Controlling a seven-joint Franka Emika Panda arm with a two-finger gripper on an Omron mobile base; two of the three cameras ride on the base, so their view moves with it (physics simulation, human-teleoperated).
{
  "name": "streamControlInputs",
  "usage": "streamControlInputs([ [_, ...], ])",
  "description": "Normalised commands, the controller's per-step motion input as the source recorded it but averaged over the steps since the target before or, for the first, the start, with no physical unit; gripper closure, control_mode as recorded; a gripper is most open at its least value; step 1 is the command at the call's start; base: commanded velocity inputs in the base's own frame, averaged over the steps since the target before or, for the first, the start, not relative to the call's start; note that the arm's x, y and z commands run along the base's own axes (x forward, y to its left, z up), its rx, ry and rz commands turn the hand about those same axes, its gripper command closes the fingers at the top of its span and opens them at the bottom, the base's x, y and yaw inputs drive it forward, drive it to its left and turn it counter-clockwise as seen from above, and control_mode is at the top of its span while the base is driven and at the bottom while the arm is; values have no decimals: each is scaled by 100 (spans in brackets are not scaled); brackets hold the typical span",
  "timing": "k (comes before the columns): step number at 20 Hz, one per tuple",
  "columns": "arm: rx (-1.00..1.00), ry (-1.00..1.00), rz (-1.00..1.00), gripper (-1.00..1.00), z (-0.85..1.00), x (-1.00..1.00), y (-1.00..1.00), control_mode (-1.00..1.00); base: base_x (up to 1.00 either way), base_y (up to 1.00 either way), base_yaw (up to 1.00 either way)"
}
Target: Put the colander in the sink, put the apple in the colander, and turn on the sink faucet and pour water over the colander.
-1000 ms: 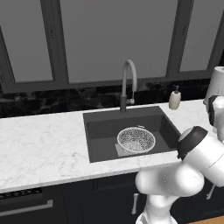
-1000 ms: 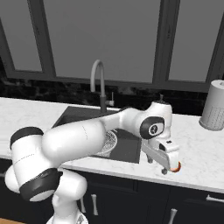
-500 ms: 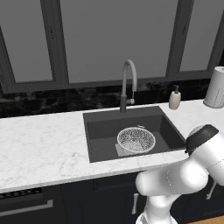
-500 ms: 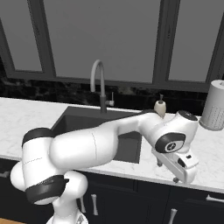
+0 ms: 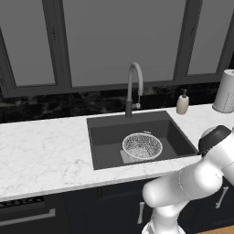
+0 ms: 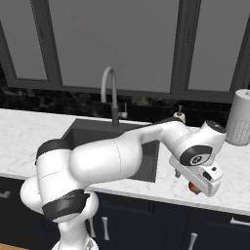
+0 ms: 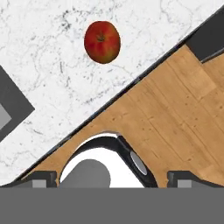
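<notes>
The red apple (image 7: pixel 102 42) lies on the white marble counter, right of the sink (image 5: pixel 104 137) and near the counter's front edge. In the right base view a sliver of the apple (image 6: pixel 193 186) peeks out from under my hand. My gripper (image 7: pixel 112 178) hovers above the counter edge, open, its fingertips (image 7: pixel 43 177) wide apart with nothing between them; the apple is ahead of them, apart. The white-silver colander (image 5: pixel 142 146) sits in the dark sink basin. The grey gooseneck faucet (image 5: pixel 133 87) stands behind the sink with no water running.
A beige soap bottle (image 5: pixel 183 103) and a paper towel roll (image 5: pixel 225 91) stand at the back right of the counter. Wooden floor (image 7: pixel 175 118) lies below the counter edge. My arm (image 6: pixel 127 151) stretches across the sink's front right.
The arm has swung further right and lower, carrying the open gripper slightly to the right, still near the apple. Apple and colander have not moved.
</notes>
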Motion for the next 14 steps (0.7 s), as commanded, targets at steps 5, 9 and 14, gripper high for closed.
streamControlInputs([
  [5,6,0,8,-100,-25,33,0,-100,0,0,0],
  [9,2,0,5,-100,-36,20,-2,-100,0,0,0],
  [14,0,0,4,-100,-33,21,-4,-100,0,0,0],
])
